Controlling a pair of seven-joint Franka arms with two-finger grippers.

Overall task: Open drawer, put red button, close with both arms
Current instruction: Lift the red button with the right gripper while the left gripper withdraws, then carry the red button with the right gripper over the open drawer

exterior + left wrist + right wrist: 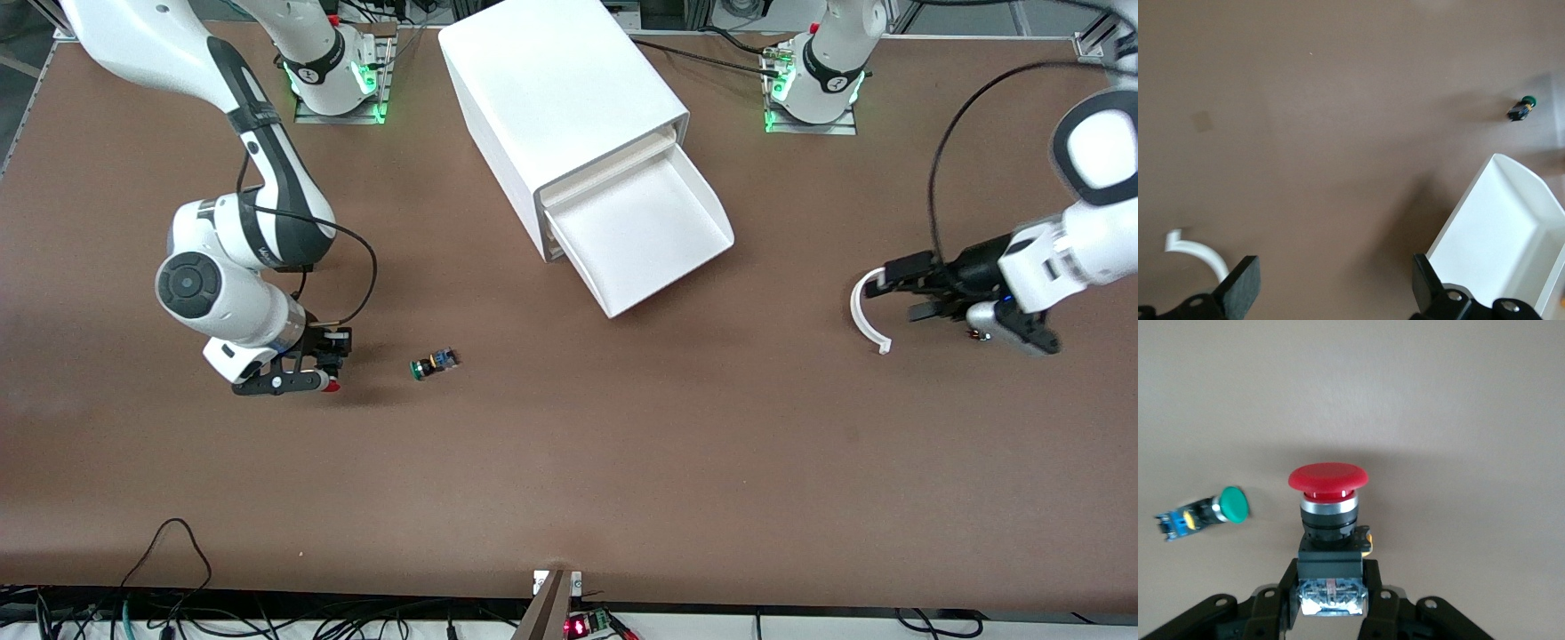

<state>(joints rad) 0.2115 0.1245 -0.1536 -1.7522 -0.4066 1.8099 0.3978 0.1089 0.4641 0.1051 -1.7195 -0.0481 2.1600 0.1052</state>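
The red button is clamped by its black body between the fingers of the right gripper, seen at the lower left of the front view low over the bare brown table; its red cap points away from the wrist. A green-capped button lies on its side on the table just beside the right gripper, toward the middle of the frame.

The left gripper is seen at the right edge of the front view with its fingers spread wide apart, and nothing is held between them. A curved white plastic strip is seen at its fingertips.

The drawer is pulled out of the white cabinet at the upper centre of the frame, and its tray is empty. The drawer lies well apart from both grippers.

No legible writing or label is made out.
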